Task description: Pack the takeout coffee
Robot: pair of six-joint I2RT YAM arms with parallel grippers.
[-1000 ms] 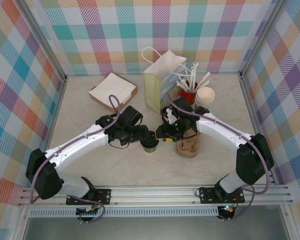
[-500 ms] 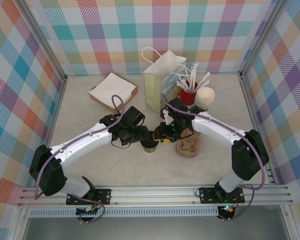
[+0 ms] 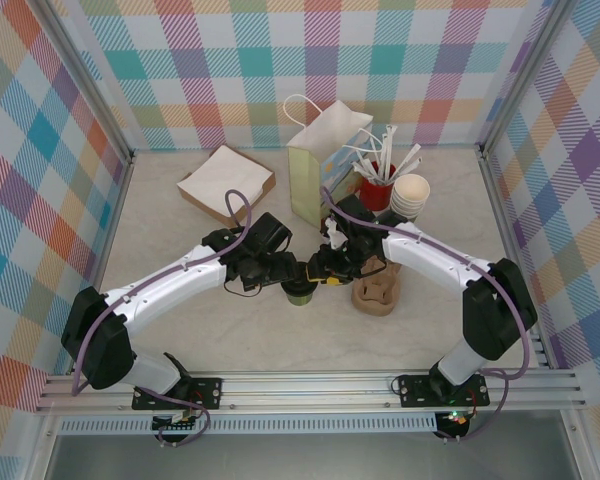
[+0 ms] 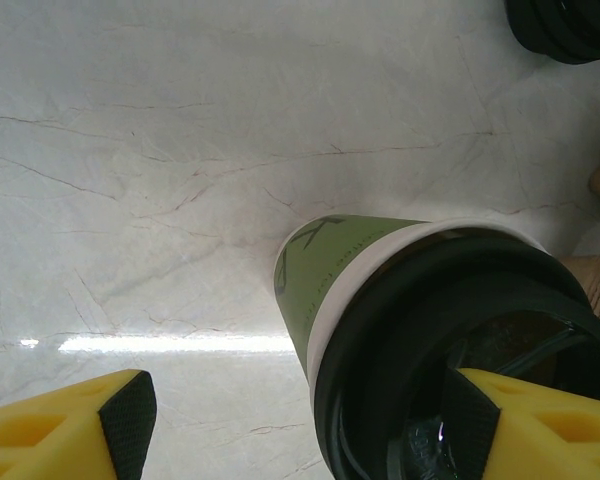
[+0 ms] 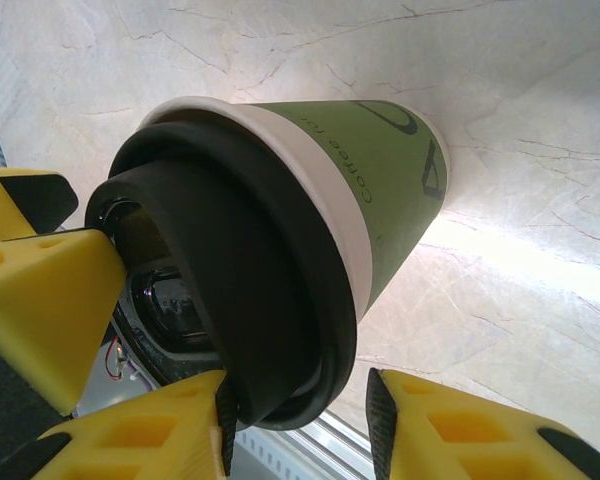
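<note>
**Step in hand:** securing the takeout coffee [image 3: 300,292] for transfer to the cup carrier [image 3: 376,295].

**Overhead view, left to right:**
- The left gripper [image 3: 283,273] sits at the cup's upper left.
- The cup stands on the table [image 3: 280,345] at centre frame.
- The right gripper [image 3: 325,272] sits at its upper right.
- The carrier lies just right of the cup, with no cup seated in it.

**Left wrist view:** the left gripper [image 4: 300,395] is wide open, and its lower-left finger [image 4: 70,430] stands clear of the cup wall [image 4: 330,270].

**Right wrist view:** the right gripper [image 5: 298,400] brackets the rim of the black lid [image 5: 240,260] closely. Whether the pads press on the rim cannot be told.

**Next move (judgement):** one gripper needs a firm hold while the other withdraws. The cup then needs lifting upright and lowering squarely into a carrier hole.

**View coverage:** the carrier's position shows in the overhead view, and the finger clearances show in the wrist views.
</note>
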